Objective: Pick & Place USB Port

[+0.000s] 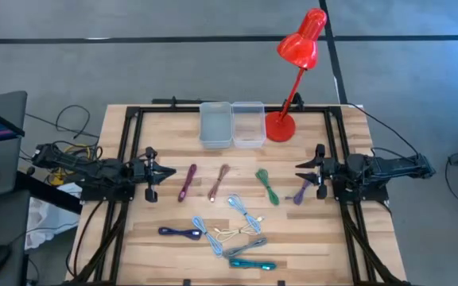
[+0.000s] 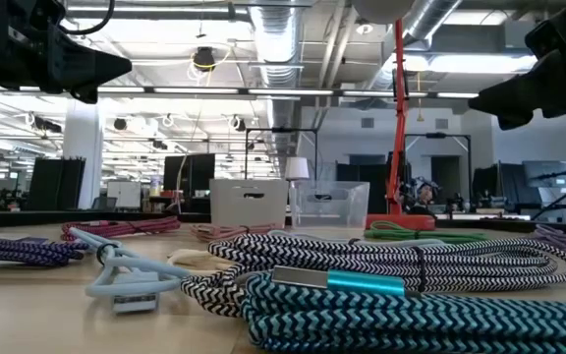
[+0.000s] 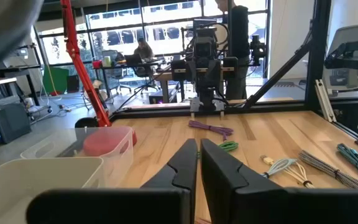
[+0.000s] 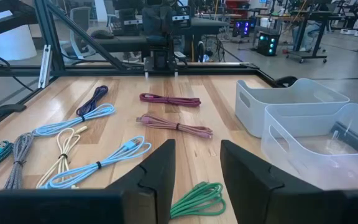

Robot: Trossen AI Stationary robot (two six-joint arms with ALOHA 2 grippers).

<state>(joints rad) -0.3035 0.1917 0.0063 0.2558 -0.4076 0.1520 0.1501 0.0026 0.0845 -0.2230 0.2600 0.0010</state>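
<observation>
Both arms are hanging at the table's sides, clear of everything; left gripper (image 1: 165, 172) is sitting with its flat dark fingers (image 3: 185, 163) pressed almost together, only a sliver of a gap showing, holding nothing; right gripper (image 1: 302, 174) is keeping its blocky fingers (image 4: 157, 165) spread with bare wood between them, also holding nothing.

USB cables are lying loose on the pale plank table (image 1: 308, 238), all coiled into slim bundles; braided magenta cable (image 1: 188, 182) just ahead of the left gripper; dusty pink cable (image 1: 219, 181) beside it; glossy green cable (image 1: 267, 186) and purple cable (image 1: 302, 191) near the right gripper; navy braided cable (image 1: 180, 232), light blue cables (image 1: 243, 211), a cream cable (image 1: 233, 233), a black-and-white woven cable (image 1: 245, 247) and a teal braided cable (image 1: 250, 264) with metallic plug clustering toward the front edge.

Two rectangular bins are sitting side by side at the far edge: an opaque white bin (image 1: 215, 124), a translucent clear bin (image 1: 247, 123); a glossy red desk lamp (image 1: 299, 48) is standing just beside the clear one on a round base.
</observation>
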